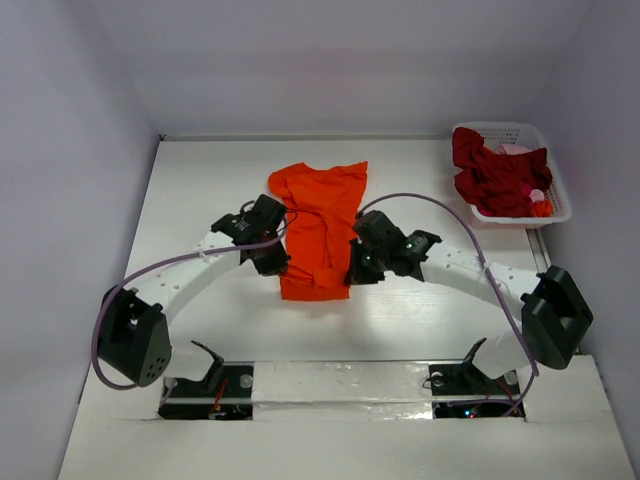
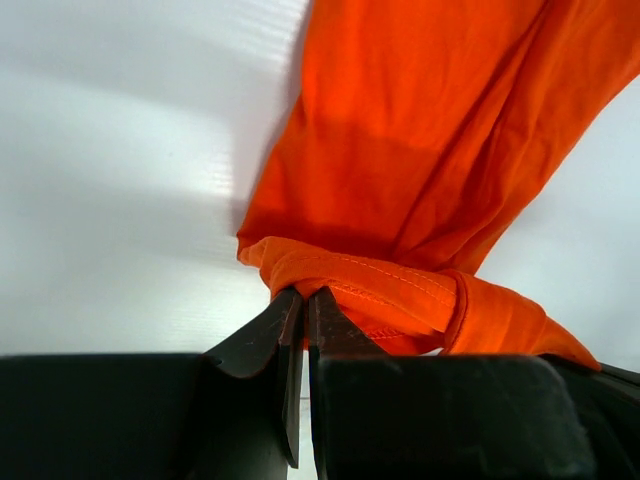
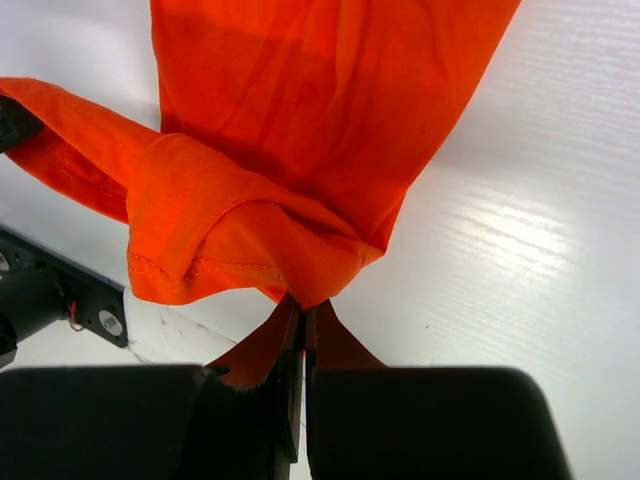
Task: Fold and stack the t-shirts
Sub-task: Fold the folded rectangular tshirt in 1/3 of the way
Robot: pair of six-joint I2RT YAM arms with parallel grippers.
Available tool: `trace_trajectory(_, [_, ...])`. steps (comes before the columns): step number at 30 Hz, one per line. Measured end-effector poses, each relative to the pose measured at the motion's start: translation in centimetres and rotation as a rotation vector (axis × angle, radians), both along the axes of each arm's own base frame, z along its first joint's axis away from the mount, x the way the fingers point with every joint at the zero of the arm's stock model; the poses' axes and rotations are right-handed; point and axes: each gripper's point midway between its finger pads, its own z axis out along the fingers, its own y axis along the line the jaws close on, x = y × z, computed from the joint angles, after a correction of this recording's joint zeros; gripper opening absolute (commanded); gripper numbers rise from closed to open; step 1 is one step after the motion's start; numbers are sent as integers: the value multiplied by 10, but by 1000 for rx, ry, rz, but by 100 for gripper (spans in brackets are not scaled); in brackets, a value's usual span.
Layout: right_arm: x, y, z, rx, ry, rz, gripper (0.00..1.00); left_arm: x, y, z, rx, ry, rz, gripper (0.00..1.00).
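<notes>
1. The orange t-shirt point(image 1: 318, 215) lies on the desk point(image 1: 200, 180) at mid-width, with its sleeves at the far end and its near hem bunched and rolled.
2. The left gripper point(image 2: 304, 305) is clenched on the near-left hem corner of the orange t-shirt (jaws almost touching, cloth pinched between them).
3. The right gripper point(image 3: 303, 315) grasps the near-right hem corner in the same way.
4. The basket point(image 1: 556, 190) stands at the far-right corner of the desk, well apart from both grippers. It holds dark red t-shirts point(image 1: 495, 178) and a partly covered pinkish t-shirt point(image 1: 516, 150).
</notes>
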Motion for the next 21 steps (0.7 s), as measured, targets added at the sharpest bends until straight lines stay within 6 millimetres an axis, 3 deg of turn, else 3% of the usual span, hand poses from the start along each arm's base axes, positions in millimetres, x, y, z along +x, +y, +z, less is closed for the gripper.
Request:
trace_trajectory(6, [11, 1, -2, -10, 0, -2, 0, 13, 1, 5, 2, -22, -8, 0])
trace_trajectory(15, [33, 3, 1, -19, -8, -9, 0, 26, 8, -9, 25, 4, -13, 0])
trace_trajectory(21, [50, 2, 8, -21, -21, -19, 0, 44, 8, 0, 15, -25, -17, 0])
